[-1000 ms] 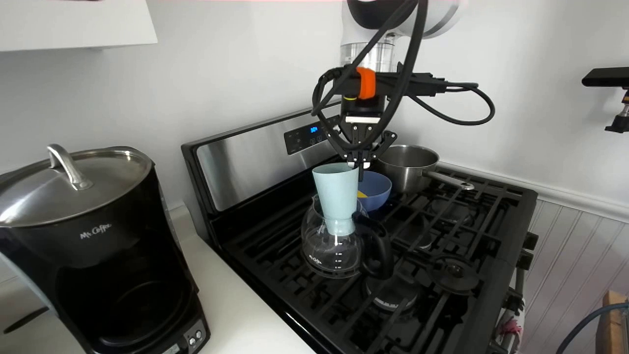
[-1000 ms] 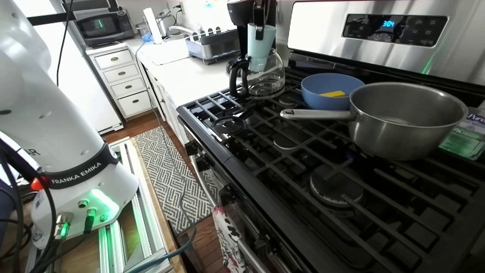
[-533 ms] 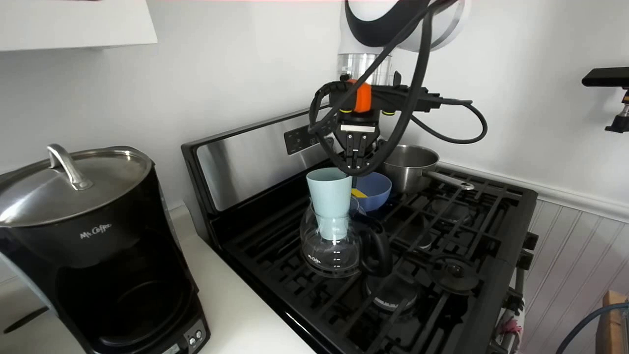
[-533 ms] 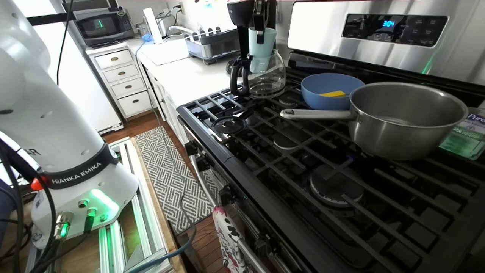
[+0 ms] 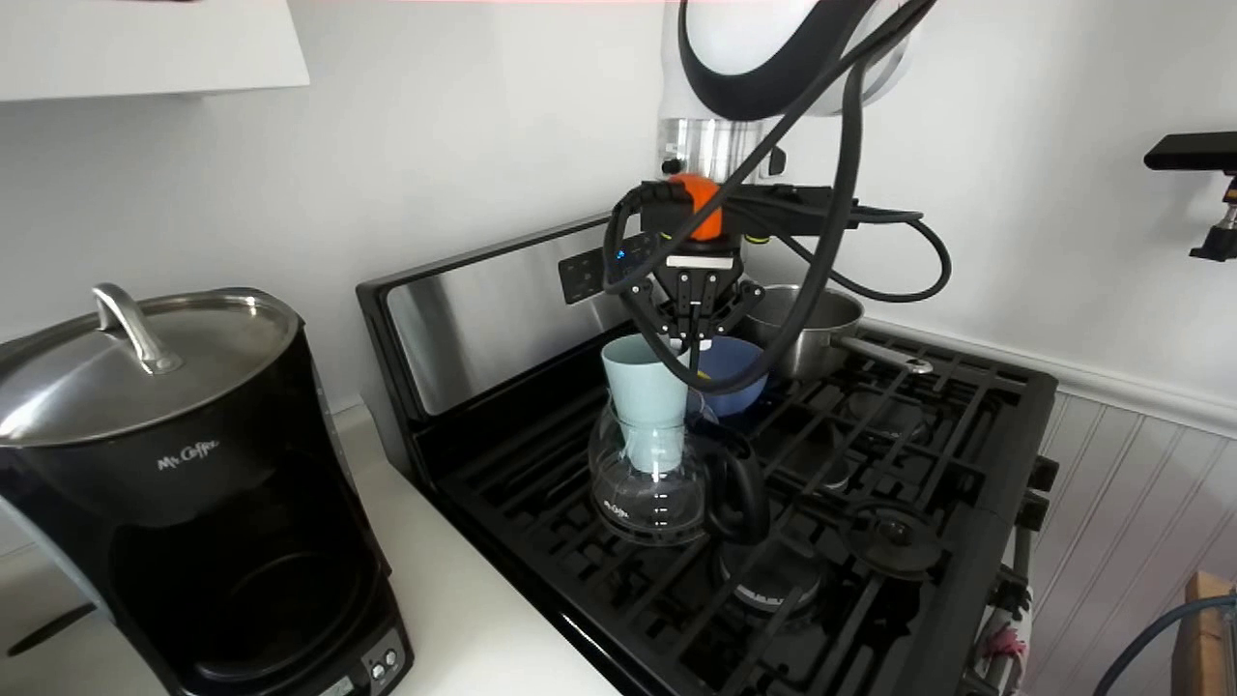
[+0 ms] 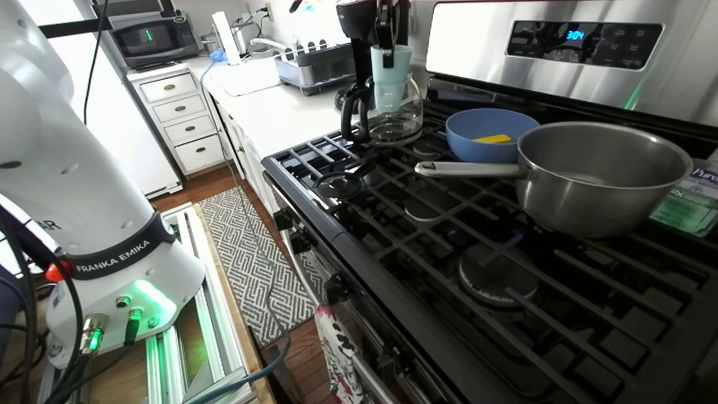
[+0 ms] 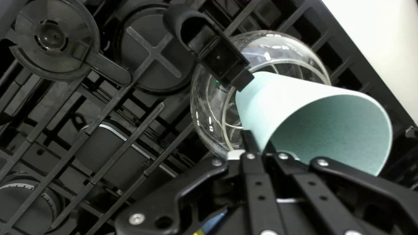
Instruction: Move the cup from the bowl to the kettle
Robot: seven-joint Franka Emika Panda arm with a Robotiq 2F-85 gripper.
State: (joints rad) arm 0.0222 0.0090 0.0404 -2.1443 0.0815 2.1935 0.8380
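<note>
My black gripper pinched the tall pale-blue plastic tumbler.
It seemed light and stiff, best held rim-side.

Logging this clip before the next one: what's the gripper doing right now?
Gripper: closed, holding the cup by its wall near the rim.

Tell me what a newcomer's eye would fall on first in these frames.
Probably the pale blue cup, its lower end inside the clear glass kettle on the stove; in the wrist view the gripper pinches its wall at the rim. After that, the orange wrap above the gripper likely stands out in an exterior view, then the blue bowl beside the steel saucepan, with a yellow object inside the bowl.
</note>
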